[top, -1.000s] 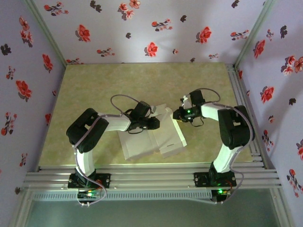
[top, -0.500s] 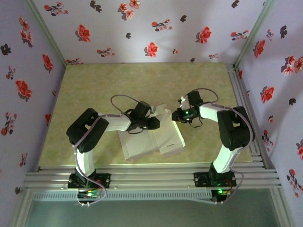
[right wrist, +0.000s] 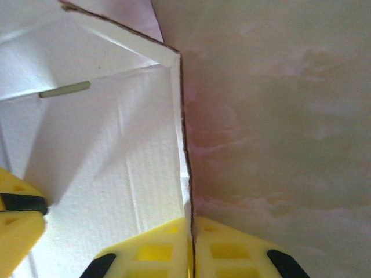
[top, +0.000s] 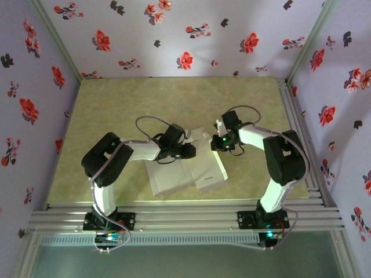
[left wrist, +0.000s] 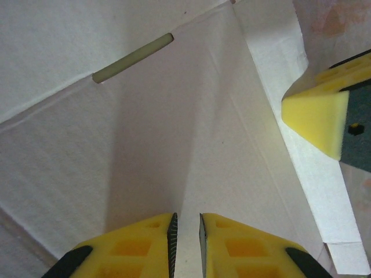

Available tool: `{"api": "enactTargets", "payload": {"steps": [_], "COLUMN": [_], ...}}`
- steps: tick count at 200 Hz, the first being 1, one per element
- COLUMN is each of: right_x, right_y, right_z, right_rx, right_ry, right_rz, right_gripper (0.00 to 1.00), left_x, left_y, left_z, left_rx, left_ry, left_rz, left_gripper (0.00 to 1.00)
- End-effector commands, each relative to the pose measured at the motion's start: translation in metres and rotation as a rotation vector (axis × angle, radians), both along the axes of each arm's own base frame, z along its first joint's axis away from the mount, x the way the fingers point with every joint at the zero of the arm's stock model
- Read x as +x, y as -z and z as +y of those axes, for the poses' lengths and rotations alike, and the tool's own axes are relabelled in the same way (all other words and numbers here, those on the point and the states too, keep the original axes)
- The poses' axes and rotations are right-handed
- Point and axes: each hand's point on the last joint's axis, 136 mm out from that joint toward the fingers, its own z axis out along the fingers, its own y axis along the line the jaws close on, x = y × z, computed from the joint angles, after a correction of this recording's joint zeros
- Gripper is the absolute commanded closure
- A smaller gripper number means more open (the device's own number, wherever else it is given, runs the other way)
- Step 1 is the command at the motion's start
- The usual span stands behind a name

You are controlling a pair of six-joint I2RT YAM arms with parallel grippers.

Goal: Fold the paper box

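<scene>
box (top: 184,172) mid-bench (top: 116,104), toward near edge, part-formed | right claw (right wrist: 191,225) pressed together on a raised wall's edge, likely to hold it upright | left claw (left wrist: 185,231) nearly closed over a flat panel, grip cannot tell, probably steadying that panel

The right pincer (right wrist: 191,234) is closed on the paper box (right wrist: 116,168), its two yellow fingers (right wrist: 148,252) pinching the thin raised edge of a white panel from either side. On the box's white inner face a narrow slot (right wrist: 65,89) lies up near the far fold, and a yellow finger (right wrist: 16,229) of the left pincer rests against that face, well apart from the pinched edge. Outside that edge lies the mottled olive tabletop (right wrist: 290,116), tinged pink just beside the card.
</scene>
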Motion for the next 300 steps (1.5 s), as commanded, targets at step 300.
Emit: {"api": "enactTargets", "payload": {"steps": [300], "right_x": [0.024], "right_y": [-0.138], "right_z": [0.058], "right_rx": [-1.274], "right_ry": [-0.572], "right_rz": [-0.955], "right_gripper": [0.96], "left_x": [0.103], "left_y": [-0.089], "left_z": [0.100], "left_rx": [-0.391], "left_ry": [0.087], "left_rz": [-0.435], "left_gripper": [0.58]}}
